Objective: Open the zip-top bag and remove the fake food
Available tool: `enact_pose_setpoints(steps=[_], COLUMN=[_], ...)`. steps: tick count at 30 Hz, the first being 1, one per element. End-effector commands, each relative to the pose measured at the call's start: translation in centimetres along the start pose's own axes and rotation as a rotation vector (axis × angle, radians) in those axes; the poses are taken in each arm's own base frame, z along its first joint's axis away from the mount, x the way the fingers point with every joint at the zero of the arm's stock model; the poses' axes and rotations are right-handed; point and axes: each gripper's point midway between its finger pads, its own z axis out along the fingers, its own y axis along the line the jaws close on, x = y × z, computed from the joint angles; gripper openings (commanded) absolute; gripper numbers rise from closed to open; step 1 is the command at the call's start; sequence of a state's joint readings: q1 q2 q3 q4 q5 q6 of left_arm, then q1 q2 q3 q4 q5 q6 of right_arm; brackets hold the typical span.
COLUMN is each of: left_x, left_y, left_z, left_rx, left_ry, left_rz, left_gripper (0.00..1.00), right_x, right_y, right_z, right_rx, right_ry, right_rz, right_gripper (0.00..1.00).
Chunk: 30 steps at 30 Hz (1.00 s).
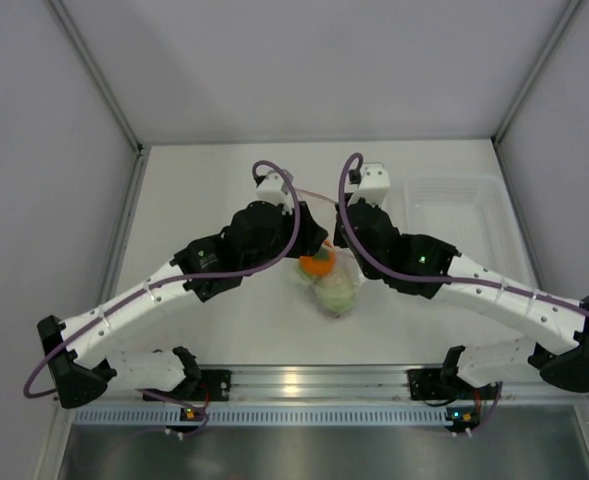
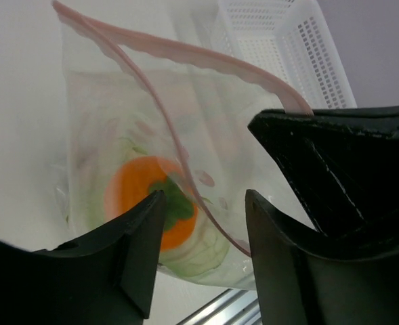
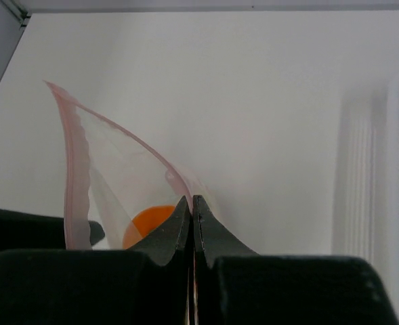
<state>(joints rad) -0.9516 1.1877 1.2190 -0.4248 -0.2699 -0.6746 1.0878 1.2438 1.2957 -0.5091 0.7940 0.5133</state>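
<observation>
Right wrist view: pinches pink edge of small clear crinkly plastic bag (image 3: 108,172) in shut right gripper (image 3: 193,203). Fits half-open left gripper (image 2: 204,200) around other edge.

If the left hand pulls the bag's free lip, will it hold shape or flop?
Probably flops: the zip-top bag is crinkled film and its pink strip bows in waves. Likely light: the right hand holds one lip up by a pinch. The orange fruit inside may roll.
</observation>
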Motion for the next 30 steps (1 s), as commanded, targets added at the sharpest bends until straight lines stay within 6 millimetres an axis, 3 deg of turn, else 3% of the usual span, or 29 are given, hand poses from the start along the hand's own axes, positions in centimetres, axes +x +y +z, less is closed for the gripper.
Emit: enact_pose_setpoints(steps=[1,4,5,7,8,10,12,17,18,19,20,21,22,25,28,30], left_x=[0.1,1.1,1.4,1.5,1.4,0.5,-0.7,-6.4,-7.2,-9.7,-9.9,-10.8,-12.3,-12.1,-12.2,-10.1], left_y=[0.1,-0.1,-0.3,-0.2,-0.2,0.4,0.7,5.0,5.8,6.7,7.6,8.0,8.0,8.2,8.7,8.7], left_z=[0.0,0.8,1.1,1.2,1.0,0.6,-0.4,-1.0,-1.0,-1.9,-1.1,-1.1,-1.8,0.0,0.1,1.2], left_rx=[-0.055,-0.052,-0.043,-0.046,-0.045,-0.071,-0.074,-0.156,-0.175,-0.219,-0.255,-0.284,-0.305,-0.321,-0.351,-0.313], left_ry=[-0.022,0.013,0.029,0.033,0.029,0.012,0.019,0.025,0.033,0.005,0.03,0.032,0.017,0.072,0.07,0.141], left_rz=[-0.003,0.004,0.004,0.011,0.018,0.037,0.065,0.107,0.145,0.144,0.161,0.186,0.192,0.226,0.23,0.222], left_gripper=[0.54,0.47,0.35,0.23,0.09,0.0,0.0,0.0,0.0,0.0,0.0,0.0,0.0,0.0,0.0,0.0], right_x=[-1.9,-1.9,-1.8,-1.8,-1.8,-1.3,-0.7,-0.7,0.5,0.8,0.3,2.0,2.4,4.5,6.1,7.0], right_y=[0.3,0.6,0.6,0.1,-0.3,-1.5,-2.5,-4.4,-4.3,-4.7,-4.2,-4.6,-5.1,-6.5,-8.2,-9.0], right_z=[0.5,0.7,0.8,0.8,0.8,0.9,0.8,0.0,0.2,0.4,0.1,0.6,0.8,1.6,1.9,1.8], right_rx=[0.019,0.022,0.026,0.05,0.064,0.101,0.099,0.048,0.016,0.016,-0.035,-0.022,-0.007,0.021,0.024,0.011], right_ry=[-0.074,-0.077,-0.076,-0.083,-0.086,-0.078,-0.063,-0.067,-0.039,-0.041,-0.062,-0.038,-0.034,-0.001,0.029,0.035], right_rz=[0.081,0.077,0.072,0.061,0.054,0.041,0.042,0.134,0.166,0.204,0.258,0.277,0.294,0.324,0.354,0.365], right_gripper=[0.0,0.0,0.0,0.0,0.0,0.0,0.0,0.0,0.0,0.0,0.0,0.0,0.0,0.0,0.0,0.0])
